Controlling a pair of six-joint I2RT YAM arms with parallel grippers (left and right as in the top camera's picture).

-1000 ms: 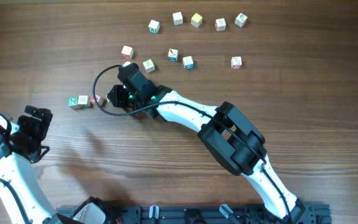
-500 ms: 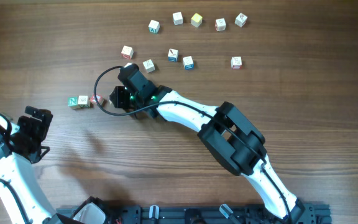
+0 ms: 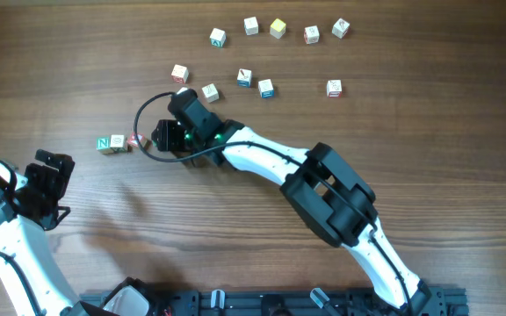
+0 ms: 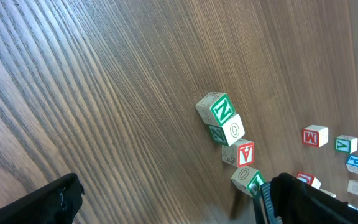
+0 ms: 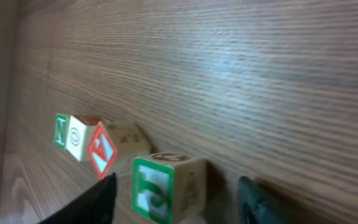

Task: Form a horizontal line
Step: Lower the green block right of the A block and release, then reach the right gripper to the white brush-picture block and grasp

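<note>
The horizontal line [image 3: 118, 141] lies left of centre: a green N cube [image 4: 219, 109], a cube with a ring mark [image 4: 232, 129] and a red A cube [image 4: 243, 152] touch in a row. The fourth cube [image 5: 166, 186], with a green face, sits at the row's right end, slightly off line. My right gripper [image 3: 158, 139] is open and straddles this cube, its fingers [image 5: 176, 202] not touching it. The gripper hides the cube in the overhead view. My left gripper [image 3: 46, 186] is open and empty [image 4: 173, 205], low at the left, apart from the row.
Loose letter cubes lie behind the row: one [image 3: 179, 73] near the right wrist, others at mid table [image 3: 244, 78] [image 3: 334, 88], and several along the far edge [image 3: 277, 28]. The right arm [image 3: 323, 189] crosses the table's middle, with a black cable loop [image 3: 143, 110].
The right gripper has opened wider, staying almost in place. The left arm has not moved.
</note>
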